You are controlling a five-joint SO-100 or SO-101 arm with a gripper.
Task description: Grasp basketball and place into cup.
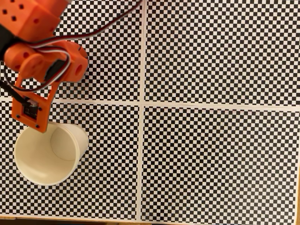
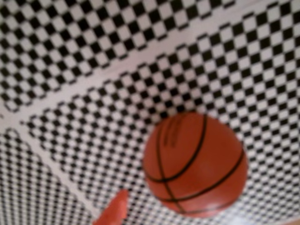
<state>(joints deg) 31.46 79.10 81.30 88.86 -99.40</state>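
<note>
In the wrist view the basketball (image 2: 194, 164), orange-red with thin black seams, rests on the checkered mat. One orange fingertip (image 2: 114, 212) shows just left of it at the bottom edge. In the fixed view the orange gripper (image 1: 32, 111) hovers at the far rim of the cream-white paper cup (image 1: 33, 159), which stands upright with nothing inside. There the arm hides the ball. The ball lies on the mat, and the gripper is not holding it.
A black-and-white checkered mat (image 1: 211, 154) with a white cross of lines covers the table. The arm's orange body and cables (image 1: 47, 56) fill the upper left of the fixed view. A wooden table edge (image 1: 70, 220) runs along the bottom.
</note>
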